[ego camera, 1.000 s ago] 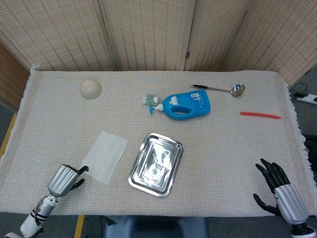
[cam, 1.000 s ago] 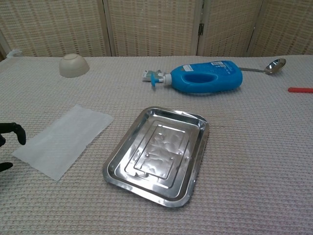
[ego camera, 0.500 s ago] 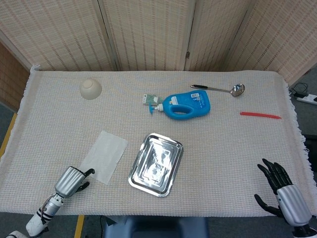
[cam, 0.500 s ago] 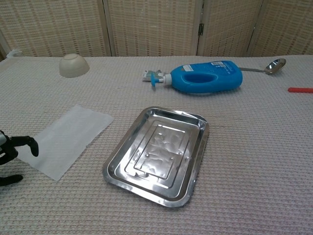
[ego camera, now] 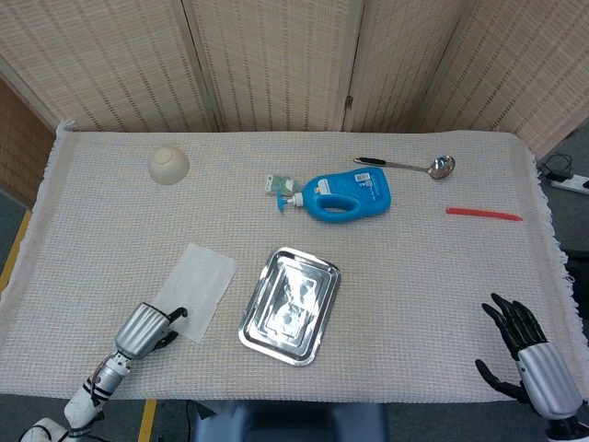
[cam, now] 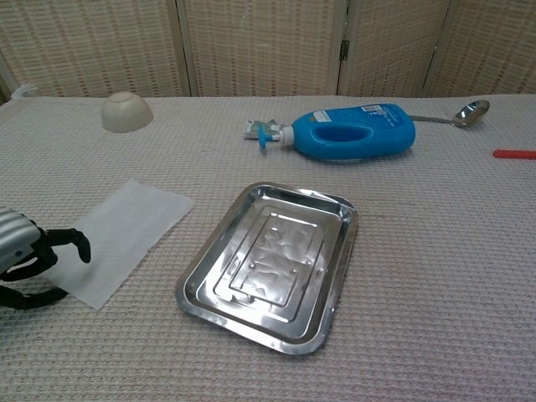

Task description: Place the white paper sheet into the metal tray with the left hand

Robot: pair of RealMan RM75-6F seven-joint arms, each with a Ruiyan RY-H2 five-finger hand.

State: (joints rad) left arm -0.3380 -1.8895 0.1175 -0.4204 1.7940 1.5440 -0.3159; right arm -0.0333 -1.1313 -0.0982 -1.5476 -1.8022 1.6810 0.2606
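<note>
Left hand: the left hand (cam: 29, 255) sits at the near-left corner of the white paper sheet (cam: 117, 236), dark fingers (cam: 71, 240) curled over the sheet's near edge, thumb low beneath. Whether paper is actually pinched cannot be told from either view; fingers are narrow, not spread.
Change: over the last second this hand has travelled rightward and forward, from clear of the sheet to overlapping its corner. The sheet itself has not shifted.
Meaning for task: judged as the close of the approach, with the grasp about to be attempted. No lift and no transfer has begun.
Pose: in the head view the left hand (ego camera: 147, 329) points up-table toward the sheet, silver back uppermost, forearm trailing off the near table edge.
Sheet location: the white paper sheet (ego camera: 194, 290) lies flat on the cloth, left of the metal tray (ego camera: 323, 306) and apart from it.
Tray: the metal tray (cam: 335, 301) shows nothing inside it.
Right hand: the right hand (ego camera: 526, 345) hovers above the table at the near-right edge, fingers apart, holding nothing; out of the chest view.
Other items: bowl (ego camera: 168, 165), blue bottle (ego camera: 345, 195), ladle (ego camera: 409, 166) and red stick (ego camera: 483, 214) lie farther up-table, well apart from the work.
</note>
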